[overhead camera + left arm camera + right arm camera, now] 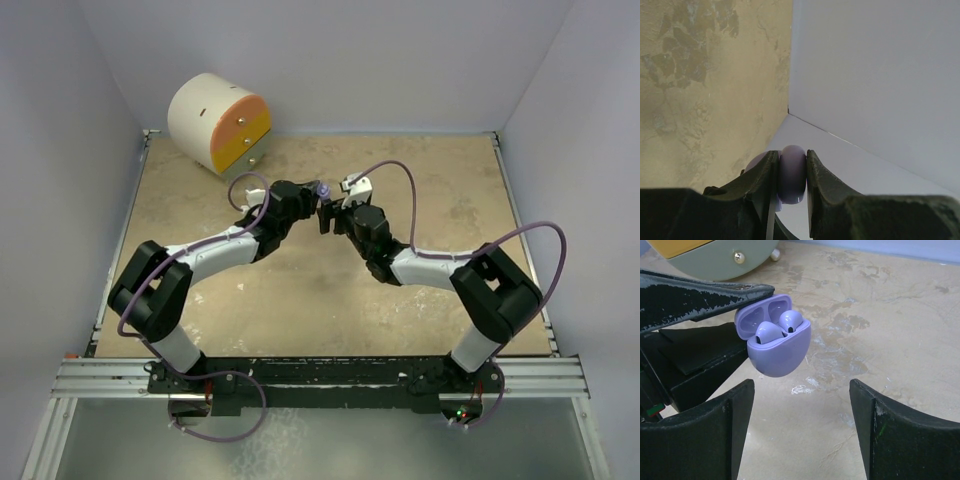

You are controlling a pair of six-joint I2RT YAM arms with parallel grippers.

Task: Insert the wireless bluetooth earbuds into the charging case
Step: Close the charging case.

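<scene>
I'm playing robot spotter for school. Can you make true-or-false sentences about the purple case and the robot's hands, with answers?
1. The left gripper is holding the purple charging case. True.
2. The lid of the case is closed. False: it stands open.
3. Two purple earbuds sit inside the case. True.
4. The right gripper is squeezing the case. False: it is wide open and not touching the case.
</scene>
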